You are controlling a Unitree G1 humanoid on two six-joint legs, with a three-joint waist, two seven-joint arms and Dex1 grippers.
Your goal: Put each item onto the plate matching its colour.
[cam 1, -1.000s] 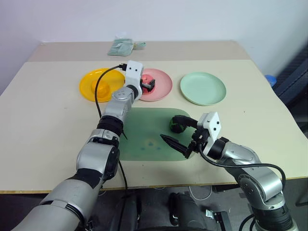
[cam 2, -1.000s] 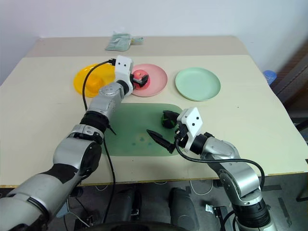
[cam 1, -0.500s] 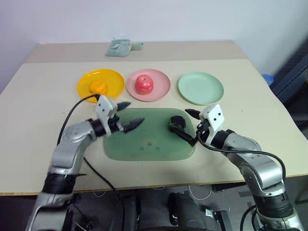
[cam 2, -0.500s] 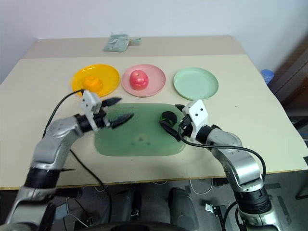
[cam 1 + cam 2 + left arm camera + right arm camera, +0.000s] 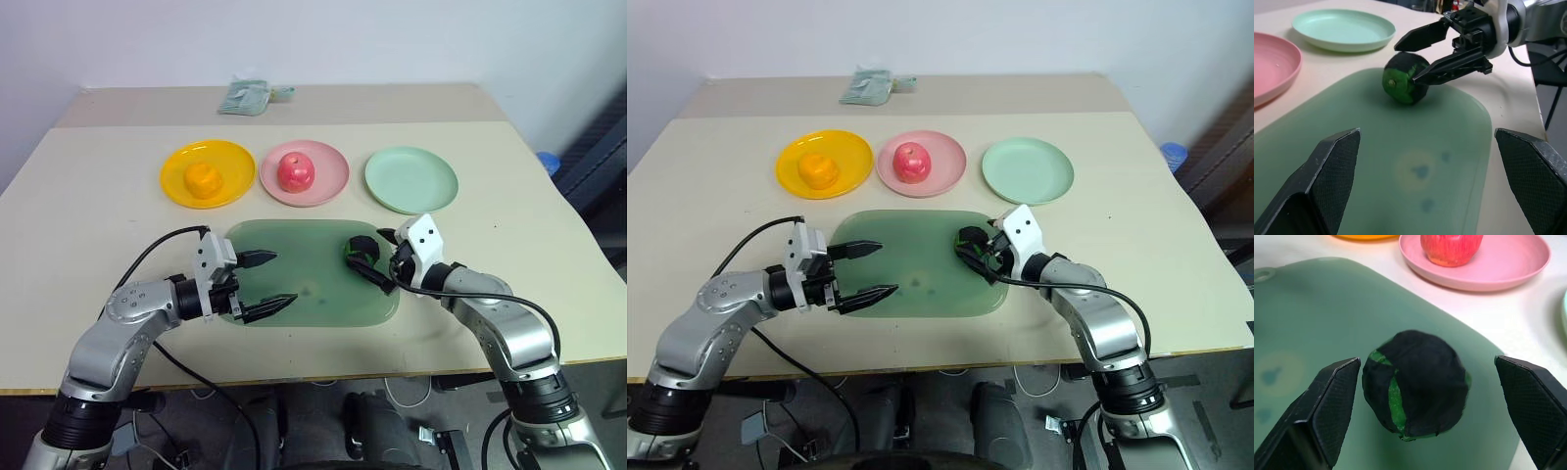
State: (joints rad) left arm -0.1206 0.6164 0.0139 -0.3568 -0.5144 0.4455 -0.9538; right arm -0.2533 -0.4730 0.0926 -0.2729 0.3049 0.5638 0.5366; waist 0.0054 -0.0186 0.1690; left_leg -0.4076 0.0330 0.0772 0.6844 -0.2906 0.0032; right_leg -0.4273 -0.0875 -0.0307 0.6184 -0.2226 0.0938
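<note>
Right gripper (image 5: pixel 380 259): jaws wide, straddling ball (image 5: pixel 359 253), holding nothing; left gripper (image 5: pixel 266 282) wide, empty. Centre before closing; lift clear of mat (image 5: pixel 304 294).

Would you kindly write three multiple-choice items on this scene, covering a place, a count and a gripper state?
1. Where is the small dark green-and-black ball?
A. on the translucent green mat
B. on the round mint green plastic plate
C. on the bare table

2. How many plates hold a fruit?
A. none
B. two
C. three

3. How are the right gripper's fingers?
A. shut on the ball
B. shut, empty
C. open around the ball

Answers: 1 A, it sits on the mat's corner. 2 B, orange fruit and apple are plated. 3 C, gaps flank the ball.
</note>
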